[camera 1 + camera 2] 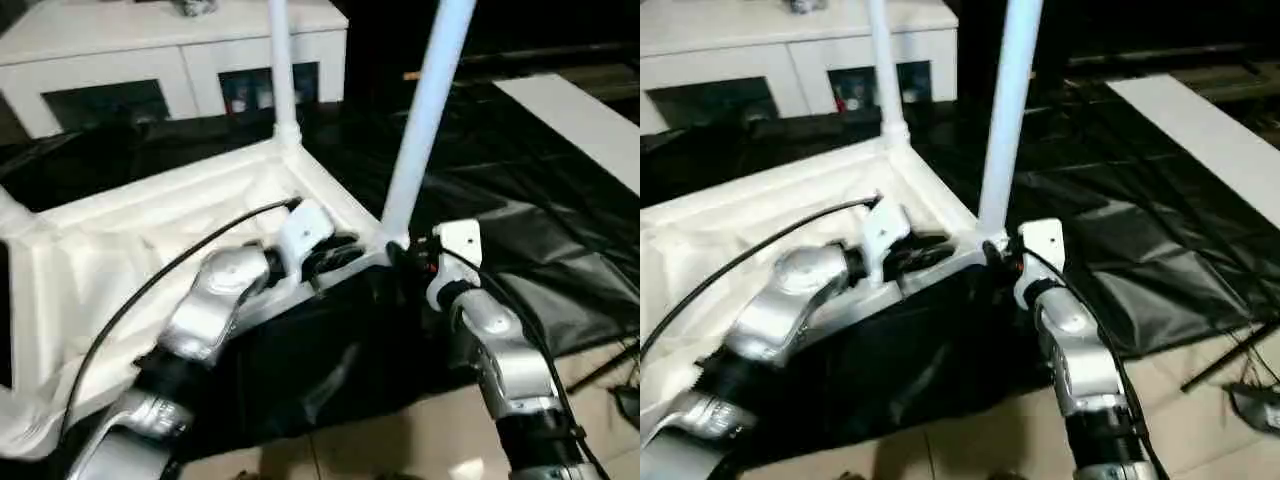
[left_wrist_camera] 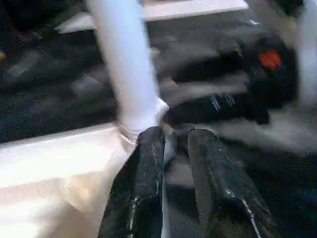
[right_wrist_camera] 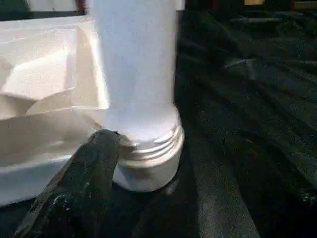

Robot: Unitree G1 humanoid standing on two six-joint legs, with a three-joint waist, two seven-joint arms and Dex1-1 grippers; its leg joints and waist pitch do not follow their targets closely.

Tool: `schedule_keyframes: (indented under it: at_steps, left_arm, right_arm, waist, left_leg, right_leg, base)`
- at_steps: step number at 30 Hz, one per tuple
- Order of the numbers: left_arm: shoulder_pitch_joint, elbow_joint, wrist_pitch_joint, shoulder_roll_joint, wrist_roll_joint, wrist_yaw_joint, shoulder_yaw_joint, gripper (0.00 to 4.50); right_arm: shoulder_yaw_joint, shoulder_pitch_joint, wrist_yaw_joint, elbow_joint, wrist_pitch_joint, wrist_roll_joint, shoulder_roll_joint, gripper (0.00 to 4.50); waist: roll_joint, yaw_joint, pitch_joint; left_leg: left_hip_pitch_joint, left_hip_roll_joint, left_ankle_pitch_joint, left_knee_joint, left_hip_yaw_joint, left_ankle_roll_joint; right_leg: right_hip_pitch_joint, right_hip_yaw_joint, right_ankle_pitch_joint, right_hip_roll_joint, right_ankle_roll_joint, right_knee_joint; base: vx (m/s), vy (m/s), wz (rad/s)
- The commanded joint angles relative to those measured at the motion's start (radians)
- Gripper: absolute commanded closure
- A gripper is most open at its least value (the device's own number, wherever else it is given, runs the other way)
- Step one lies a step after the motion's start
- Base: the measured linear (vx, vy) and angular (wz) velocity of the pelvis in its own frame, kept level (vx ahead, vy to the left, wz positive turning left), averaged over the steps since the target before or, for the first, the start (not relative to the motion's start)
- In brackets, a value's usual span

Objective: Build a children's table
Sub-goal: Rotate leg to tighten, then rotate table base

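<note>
Lying upside down on black sheeting (image 1: 520, 240), the children's table (image 1: 150, 240) has its near corner leg (image 1: 425, 120) flanked by the slightly parted left gripper (image 1: 345, 255) and spread right gripper (image 1: 405, 262)

The table top (image 1: 760, 215) lies upside down on a black sheet (image 1: 1140, 240), its ribbed underside facing up. Two white legs stand upright from its corners: the near leg (image 1: 1008, 110) at the corner closest to the right arm, the far leg (image 1: 883, 70) at the corner behind it. The left gripper (image 1: 930, 248) moves above the table top's near edge, just beside the near leg's base. The right gripper (image 1: 998, 255) sits at that same corner, against the leg's base. A white cabinet (image 1: 790, 50) stands behind.
</note>
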Motion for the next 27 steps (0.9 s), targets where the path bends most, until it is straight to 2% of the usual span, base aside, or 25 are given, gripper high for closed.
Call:
schedule_keyframes:
  at_steps: [1, 2, 3, 6, 7, 8, 9, 10, 13, 15, 18, 23, 27]
  left_arm:
    - [0.029, -0.097, 0.082, 0.066, -0.016, -0.047, 0.019, 3.03]
    - [0.041, -0.122, 0.098, 0.089, -0.017, -0.061, 0.018, 2.9]
    - [0.041, -0.122, 0.098, 0.089, -0.017, -0.061, 0.018, 2.77]
    - [0.109, -0.248, 0.214, 0.229, -0.025, -0.133, 0.021, 2.57]
    - [0.109, -0.248, 0.214, 0.229, -0.025, -0.133, 0.021, 2.57]
    - [0.149, -0.314, 0.288, 0.317, -0.019, -0.169, 0.03, 2.45]
    - [0.154, -0.322, 0.298, 0.329, -0.019, -0.175, 0.031, 2.45]
    - [0.168, -0.337, 0.326, 0.363, -0.008, -0.188, 0.03, 2.45]
    - [0.2, -0.372, 0.382, 0.42, 0.009, -0.202, 0.021, 2.45]
    - [0.212, -0.372, 0.406, 0.435, 0.031, -0.183, 0.014, 2.45]
    - [0.216, -0.374, 0.417, 0.442, 0.037, -0.173, 0.011, 2.45]
    - [0.229, -0.387, 0.482, 0.48, 0.053, -0.156, -0.02, 2.45]
    - [0.22, -0.364, 0.481, 0.467, 0.068, -0.136, -0.012, 2.72]
  right_arm:
    - [0.029, 0.005, 0.058, -0.033, 0.023, 0.008, -0.017, 0.81]
    - [0.036, 0.007, 0.076, -0.037, 0.023, 0.008, -0.022, 0.81]
    - [0.036, 0.007, 0.076, -0.037, 0.023, 0.008, -0.022, 0.81]
    - [0.079, 0.015, 0.184, -0.081, 0.054, 0.045, -0.058, 0.81]
    - [0.079, 0.015, 0.184, -0.081, 0.054, 0.045, -0.058, 0.81]
    - [0.124, 0.021, 0.282, -0.128, 0.083, 0.074, -0.095, 0.81]
    - [0.131, 0.022, 0.296, -0.134, 0.086, 0.077, -0.101, 0.81]
    - [0.148, 0.025, 0.334, -0.152, 0.094, 0.085, -0.118, 0.81]
    - [0.17, 0.026, 0.395, -0.178, 0.109, 0.094, -0.144, 0.81]
    - [0.174, 0.022, 0.413, -0.182, 0.114, 0.093, -0.15, 0.81]
    - [0.176, 0.021, 0.42, -0.183, 0.117, 0.093, -0.154, 0.81]
    - [0.202, 0.021, 0.477, -0.214, 0.14, 0.107, -0.192, 0.81]
    - [0.202, 0.024, 0.488, -0.221, 0.143, 0.104, -0.193, 0.81]
  waist:
    - [-0.012, 0.001, -0.063]
    - [-0.008, -0.003, -0.06]
    - [-0.008, -0.002, -0.059]
    - [-0.006, 0.001, -0.058]
    - [-0.005, 0.0, -0.059]
    - [-0.004, 0.003, -0.059]
    - [-0.004, 0.0, -0.057]
    - [-0.004, 0.001, -0.054]
    - [-0.003, 0.005, -0.052]
    - [-0.001, 0.007, -0.051]
    - [-0.005, 0.007, -0.052]
    - [-0.006, 0.007, -0.057]
    - [-0.006, 0.007, -0.059]
  left_leg:
    - [0.006, 0.034, -0.197, -0.078, -0.012, 0.029]
    - [0.004, 0.033, -0.192, -0.078, -0.009, 0.031]
    - [0.008, 0.032, -0.194, -0.078, -0.009, 0.03]
    - [0.01, 0.035, -0.191, -0.08, -0.009, 0.028]
    - [0.01, 0.035, -0.191, -0.08, -0.01, 0.027]
    - [0.013, 0.035, -0.194, -0.08, -0.011, 0.029]
    - [0.01, 0.035, -0.199, -0.08, -0.01, 0.03]
    - [0.015, 0.033, -0.212, -0.081, -0.007, 0.028]
    - [0.018, 0.034, -0.239, -0.083, -0.008, 0.014]
    - [0.02, 0.034, -0.249, -0.083, -0.009, 0.003]
    - [0.018, 0.032, -0.252, -0.084, -0.011, -0.004]
    - [0.013, 0.029, -0.205, -0.079, -0.011, 0.01]
    - [0.013, 0.028, -0.182, -0.075, -0.01, 0.016]
  right_leg:
    - [0.052, 0.044, -0.201, -0.058, -0.2, -0.07]
    - [0.048, 0.045, -0.201, -0.054, -0.201, -0.072]
    - [0.045, 0.045, -0.204, -0.053, -0.202, -0.075]
    - [0.044, 0.046, -0.182, -0.051, -0.21, -0.069]
    - [0.047, 0.045, -0.167, -0.049, -0.212, -0.064]
    - [0.047, 0.044, -0.163, -0.049, -0.213, -0.063]
    - [0.048, 0.045, -0.165, -0.048, -0.212, -0.063]
    - [0.042, 0.046, -0.193, -0.047, -0.208, -0.069]
    - [0.038, 0.048, -0.242, -0.049, -0.203, -0.072]
    - [0.037, 0.05, -0.26, -0.05, -0.201, -0.074]
    - [0.04, 0.051, -0.268, -0.051, -0.193, -0.074]
    - [0.045, 0.051, -0.213, -0.049, -0.197, -0.068]
    - [0.046, 0.051, -0.181, -0.049, -0.212, -0.066]
  base:
    - [0.0, 0.0, 0.0]
    - [0.0, 0.0, 0.0]
    - [0.0, 0.0, 0.0]
    - [0.0, 0.0, 0.0]
    - [0.0, 0.0, 0.0]
    - [0.0, 0.0, 0.0]
    - [0.0, 0.0, 0.0]
    - [0.0, 0.0, 0.0]
    - [0.0, 0.0, 0.0]
    - [0.0, 0.0, 0.0]
    - [0.0, 0.0, 0.0]
    - [0.0, 0.0, 0.0]
    - [0.0, 0.0, 0.0]
